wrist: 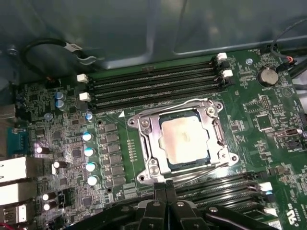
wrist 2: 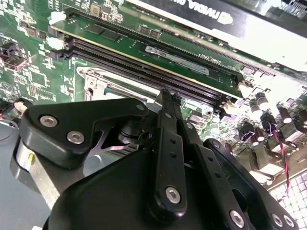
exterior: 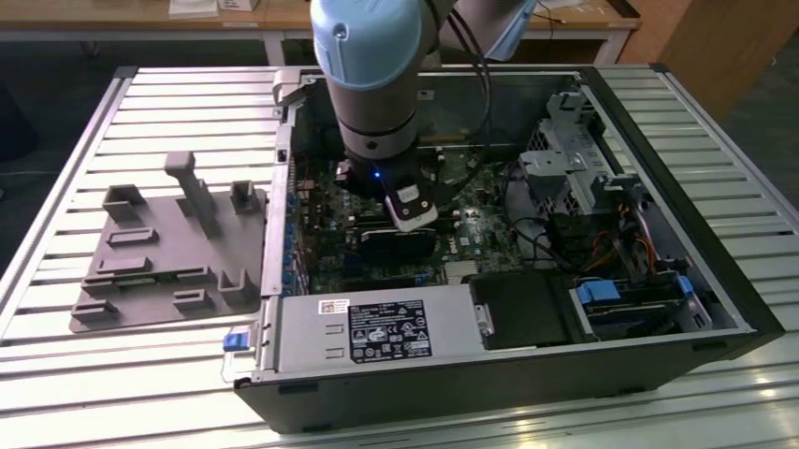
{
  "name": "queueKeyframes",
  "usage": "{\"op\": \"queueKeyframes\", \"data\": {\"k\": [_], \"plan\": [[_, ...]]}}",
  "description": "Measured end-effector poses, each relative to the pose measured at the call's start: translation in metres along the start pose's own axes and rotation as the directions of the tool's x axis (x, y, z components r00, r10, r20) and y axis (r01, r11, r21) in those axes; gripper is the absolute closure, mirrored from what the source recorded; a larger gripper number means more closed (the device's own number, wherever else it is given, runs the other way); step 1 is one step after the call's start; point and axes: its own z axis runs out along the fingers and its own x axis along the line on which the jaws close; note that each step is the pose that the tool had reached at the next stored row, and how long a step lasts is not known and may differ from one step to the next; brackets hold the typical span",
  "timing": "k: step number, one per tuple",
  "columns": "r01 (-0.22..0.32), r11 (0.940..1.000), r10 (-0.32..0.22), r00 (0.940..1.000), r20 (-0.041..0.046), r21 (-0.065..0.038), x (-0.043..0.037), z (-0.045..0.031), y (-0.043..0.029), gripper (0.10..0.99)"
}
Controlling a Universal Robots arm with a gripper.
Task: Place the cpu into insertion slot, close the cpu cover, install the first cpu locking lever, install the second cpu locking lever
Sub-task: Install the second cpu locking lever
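In the first wrist view the cpu lies flat in the insertion slot, its pale metal top showing through the square window of the cpu cover, which is down over it with its silver frame lying around the chip's edges; thin metal levers run along the socket's sides, though whether they are latched cannot be told; long black memory slots run parallel just beside the socket on the green motherboard; the gripper sits at the socket's near edge with its two black fingers pressed together, nothing between them; in the second wrist view the gripper shows the same narrow, pinched stance, its tip just above the silver socket frame beside the memory slots; in the exterior view the arm reaches down into the open computer case, which rests on a slatted metal table, with a grey fixture plate lying at the exterior view's left of the case
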Motion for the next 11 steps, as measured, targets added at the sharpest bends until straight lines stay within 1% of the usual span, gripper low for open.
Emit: {"op": "queueKeyframes", "data": {"k": [1,3,8,11], "plan": [[0.000,1.0000,0.000,1.0000,-0.0014,-0.007,0.0007,0.0004,-0.0010,0.984],[0.000,0.9999,0.000,1.0000,-0.0033,-0.017,0.0026,0.0015,-0.0028,0.984],[0.002,0.9994,-0.002,1.0000,-0.0059,-0.035,0.0096,0.0052,-0.0058,0.984],[0.003,0.9991,-0.003,1.0000,-0.0064,-0.043,0.0130,0.0081,-0.0073,0.984]]}}
